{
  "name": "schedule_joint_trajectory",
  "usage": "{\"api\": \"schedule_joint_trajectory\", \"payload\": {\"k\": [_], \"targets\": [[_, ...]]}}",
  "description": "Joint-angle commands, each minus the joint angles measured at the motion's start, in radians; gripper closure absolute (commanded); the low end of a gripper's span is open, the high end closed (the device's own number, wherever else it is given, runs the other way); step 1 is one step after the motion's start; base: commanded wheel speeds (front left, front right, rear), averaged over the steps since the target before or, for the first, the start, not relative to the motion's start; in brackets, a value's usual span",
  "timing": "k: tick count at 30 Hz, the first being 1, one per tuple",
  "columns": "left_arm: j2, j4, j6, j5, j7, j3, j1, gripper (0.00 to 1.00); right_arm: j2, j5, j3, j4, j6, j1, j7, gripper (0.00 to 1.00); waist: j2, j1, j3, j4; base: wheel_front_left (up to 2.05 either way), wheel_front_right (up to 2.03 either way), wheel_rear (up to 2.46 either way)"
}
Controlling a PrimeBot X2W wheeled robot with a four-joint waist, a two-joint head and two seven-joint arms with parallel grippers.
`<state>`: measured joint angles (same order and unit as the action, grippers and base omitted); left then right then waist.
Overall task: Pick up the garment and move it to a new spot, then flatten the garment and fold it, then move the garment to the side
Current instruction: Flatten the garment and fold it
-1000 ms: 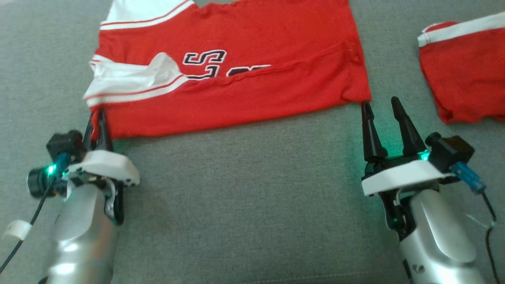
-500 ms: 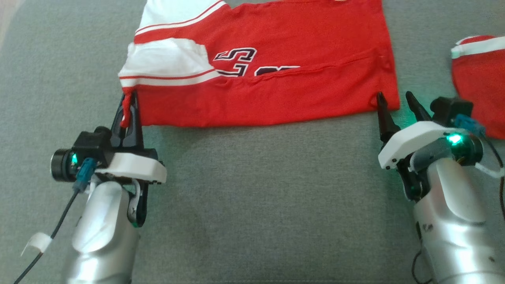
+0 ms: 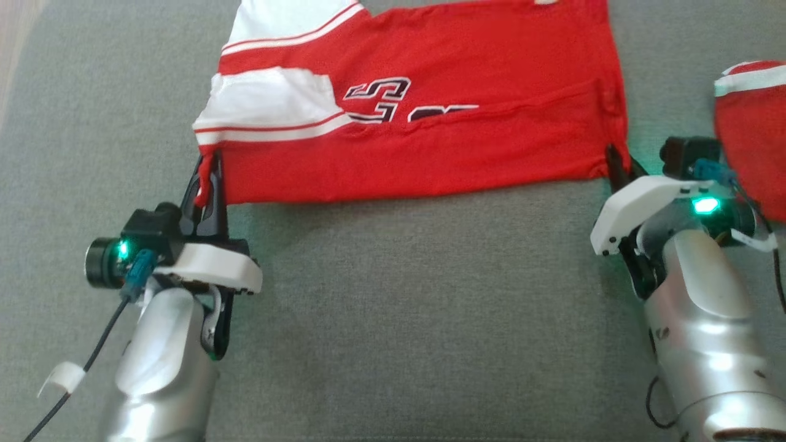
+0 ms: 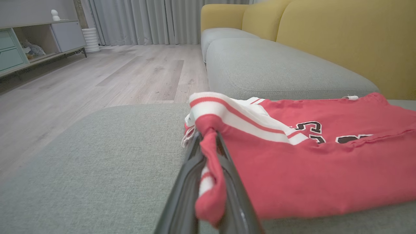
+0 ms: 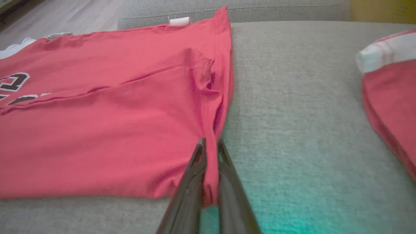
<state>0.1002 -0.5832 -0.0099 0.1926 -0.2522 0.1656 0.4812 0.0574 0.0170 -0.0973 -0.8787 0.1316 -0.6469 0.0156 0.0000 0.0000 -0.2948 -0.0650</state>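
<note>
Now my right gripper [image 5: 211, 142] closes on the jersey [image 3: 430, 153] corner. Left gripper [image 3: 207, 166] pinches the other. Lettering [image 3: 381, 98] is half hidden.

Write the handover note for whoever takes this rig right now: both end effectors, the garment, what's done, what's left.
Left end effector: shut on the near left corner of the red jersey.
Right end effector: shut on the jersey's near right corner.
Jersey: spread on the grey cushion, with a flap lying across the lower part of the numerals. A second red garment lies apart to the right.
Done: jersey placed and flattened, and one fold apparently made.
Left: probably carry the two held corners over to finish the fold, then move the jersey to the side.
</note>
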Motion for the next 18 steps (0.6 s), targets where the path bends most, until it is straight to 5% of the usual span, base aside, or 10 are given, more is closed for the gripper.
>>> {"api": "schedule_joint_trajectory", "payload": {"k": [1, 8, 18], "targets": [[0.039, 0.019, 0.000, -0.006, -0.009, -0.031, 0.003, 1.00, -0.007, 0.013, 0.002, 0.006, -0.001, 0.018, -0.010, 1.00, 0.0000, 0.0000, 0.014, 0.010, 0.00, 0.00, 0.00], [0.079, -0.032, -0.007, -0.008, 0.001, -0.025, -0.058, 1.00, -0.007, 0.021, -0.052, 0.012, -0.001, 0.072, -0.034, 1.00, 0.0000, 0.0000, 0.087, 0.050, 0.00, 0.00, 0.00], [0.124, -0.020, -0.048, 0.001, 0.099, 0.013, -0.206, 1.00, -0.007, -0.036, -0.075, 0.116, -0.001, 0.222, 0.082, 1.00, 0.0000, 0.0000, 0.184, 0.082, 0.00, 0.00, 0.00]]}}
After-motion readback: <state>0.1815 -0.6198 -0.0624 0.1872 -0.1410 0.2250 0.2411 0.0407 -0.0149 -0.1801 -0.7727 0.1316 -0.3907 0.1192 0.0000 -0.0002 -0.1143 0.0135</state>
